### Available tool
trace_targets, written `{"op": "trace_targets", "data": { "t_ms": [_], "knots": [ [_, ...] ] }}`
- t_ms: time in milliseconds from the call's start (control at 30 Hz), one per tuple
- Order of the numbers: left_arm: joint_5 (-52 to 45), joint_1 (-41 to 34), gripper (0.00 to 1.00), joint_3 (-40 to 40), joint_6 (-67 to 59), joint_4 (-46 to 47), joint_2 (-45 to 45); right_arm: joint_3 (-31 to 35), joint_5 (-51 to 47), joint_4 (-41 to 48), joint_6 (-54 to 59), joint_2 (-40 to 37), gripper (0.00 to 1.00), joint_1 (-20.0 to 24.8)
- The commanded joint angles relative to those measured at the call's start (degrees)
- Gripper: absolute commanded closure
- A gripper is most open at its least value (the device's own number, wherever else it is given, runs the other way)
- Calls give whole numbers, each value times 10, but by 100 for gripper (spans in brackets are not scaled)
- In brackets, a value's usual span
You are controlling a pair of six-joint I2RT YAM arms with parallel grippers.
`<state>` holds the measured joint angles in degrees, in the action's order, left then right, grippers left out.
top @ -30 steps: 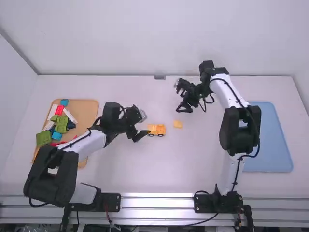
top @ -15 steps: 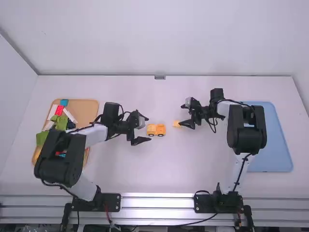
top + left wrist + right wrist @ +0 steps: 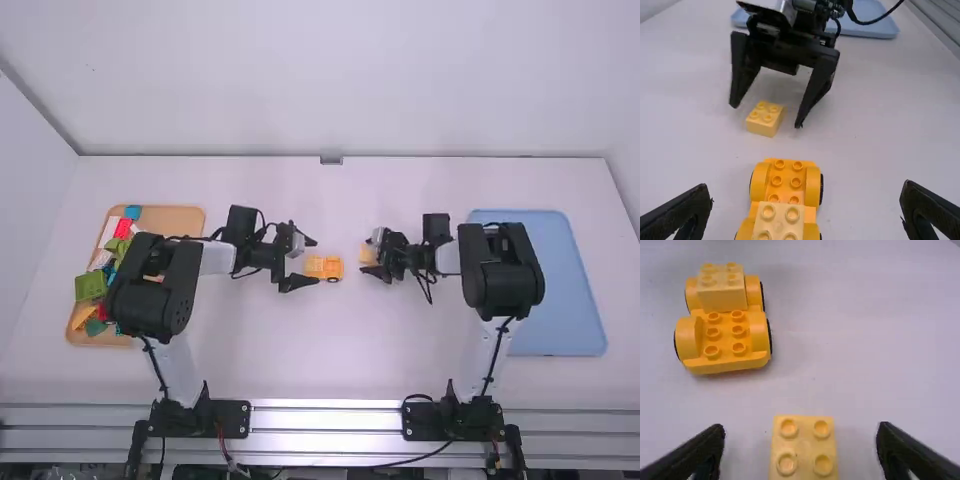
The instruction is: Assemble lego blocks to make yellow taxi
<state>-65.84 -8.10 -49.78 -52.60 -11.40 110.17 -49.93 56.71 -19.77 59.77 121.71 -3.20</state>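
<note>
Hovering beside wheeled base (image 3: 738, 332), with left gripper (image 3: 314, 262) spread wide, empty. Bracketing loose yellow block (image 3: 804, 449) near wheeled base, with right gripper (image 3: 370, 255) spread wide, gripping nothing.

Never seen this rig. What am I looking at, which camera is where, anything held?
Two robot arms, left arm and right arm, each with a two-finger gripper. The high view looks down from above and behind them; each wrist view looks past that arm's own fingers.

On the white table: an orange-yellow wheeled base with a pale yellow block on it, and a loose yellow block nearby. A tan tray of mixed blocks sits at left, a blue tray at right.

Nothing is held: the left gripper is open near the base, the right gripper open around the loose block.
</note>
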Motion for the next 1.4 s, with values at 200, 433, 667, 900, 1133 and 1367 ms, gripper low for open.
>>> {"op": "trace_targets", "data": {
  "t_ms": [200, 433, 667, 900, 1133, 1367],
  "knots": [
    [-23, -2, 1, -8, -9, 10, 4, 11, -11, -4, -40, 6, 54, 10],
    [-21, -2, 1, -3, -11, 9, 4, 11, -13, 10, -28, 6, 62, 10],
    [-18, -2, 1, 18, -60, -4, 4, 11, -24, 9, -28, 6, 71, -6],
    [71, -23, 1, 40, -17, -59, 9, -2, 10, 28, -48, -12, 70, -5],
    [101, -55, 0, 37, -7, -127, 52, -57, 25, 224, 58, -76, 74, -18],
    [109, -54, 9, -1, 35, -146, 118, -97, 17, 307, 130, -77, 78, -69]
  ]
}}
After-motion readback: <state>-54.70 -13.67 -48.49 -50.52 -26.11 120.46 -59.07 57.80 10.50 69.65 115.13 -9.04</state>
